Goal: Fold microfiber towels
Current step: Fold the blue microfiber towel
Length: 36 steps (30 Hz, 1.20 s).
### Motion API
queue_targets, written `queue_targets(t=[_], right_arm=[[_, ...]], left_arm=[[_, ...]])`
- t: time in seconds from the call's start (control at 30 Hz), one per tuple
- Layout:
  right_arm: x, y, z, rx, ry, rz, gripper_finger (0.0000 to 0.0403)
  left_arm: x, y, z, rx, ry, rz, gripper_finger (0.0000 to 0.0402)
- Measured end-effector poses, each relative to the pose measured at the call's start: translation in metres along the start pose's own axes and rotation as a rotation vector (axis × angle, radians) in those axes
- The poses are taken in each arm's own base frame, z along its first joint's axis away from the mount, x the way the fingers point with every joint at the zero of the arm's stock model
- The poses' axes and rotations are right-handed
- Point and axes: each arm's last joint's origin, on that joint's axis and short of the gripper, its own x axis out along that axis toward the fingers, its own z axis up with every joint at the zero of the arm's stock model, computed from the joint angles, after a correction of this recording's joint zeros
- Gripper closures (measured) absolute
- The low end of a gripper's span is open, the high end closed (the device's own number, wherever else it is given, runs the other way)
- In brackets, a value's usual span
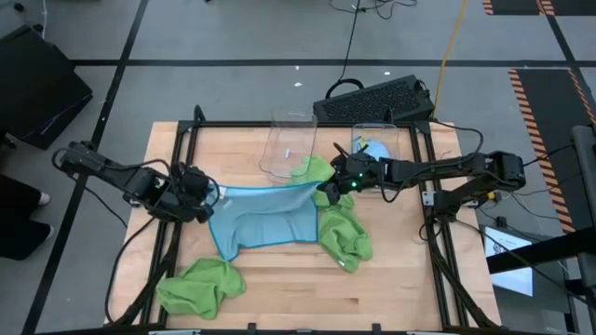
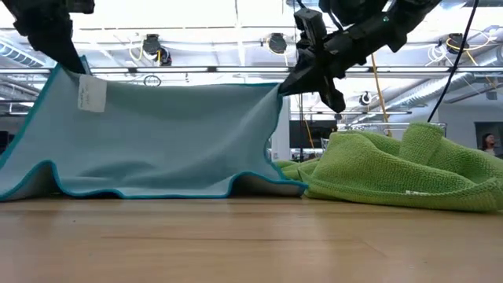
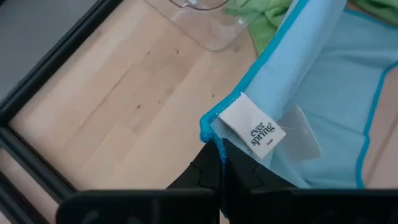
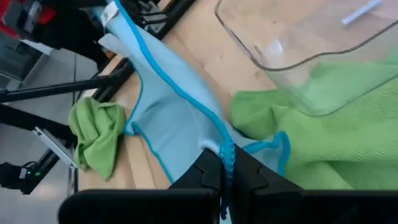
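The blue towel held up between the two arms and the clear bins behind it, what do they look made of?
Blue towel: soft, fine-woven matte cloth, likely microfiber; it drapes limply, with a stitched teal edge and sewn label. Clear bins: probably rigid glossy plastic; transparent, with highlights on the rounded walls.

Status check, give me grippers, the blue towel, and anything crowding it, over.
Left gripper and right gripper: jaws shut on the blue towel, one top corner each. Towel stretched between them, lower edge on table. Green towel bunched against its right side.
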Motion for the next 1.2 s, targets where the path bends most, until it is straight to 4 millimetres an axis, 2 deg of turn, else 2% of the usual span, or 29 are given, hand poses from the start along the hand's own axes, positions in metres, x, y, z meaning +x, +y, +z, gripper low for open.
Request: queue_targets(t=[0.1,0.3,0.4,0.7,0.97,1.2], right_arm=[[-0.001,0.002,0.003,0.007,-0.029,0.017,0.0403],[-0.005,0.001,0.020,0.000,-0.186,0.027,0.0403],[-0.005,-0.003,0.023,-0.002,-0.187,0.010,0.0403],[-0.006,-0.018,0.021,0.002,-0.063,-0.018,0.0403],[-0.009,-0.020,0.036,-0.003,-0.162,0.034,0.0403],[-0.012,-0.031,0.047,-0.031,-0.204,0.010,0.0403]], left_arm=[[-0.003,0.002,0.002,0.016,-0.012,0.005,0.0397],[-0.020,0.008,0.017,-0.018,-0.104,0.023,0.0396],[-0.026,0.011,0.020,-0.010,-0.127,0.025,0.0399],[-0.025,0.019,0.010,0.021,0.029,0.082,0.0399],[-0.026,0.023,0.012,-0.002,-0.069,0.151,0.0398],[-0.026,0.023,0.013,-0.014,-0.114,0.171,0.0398]])
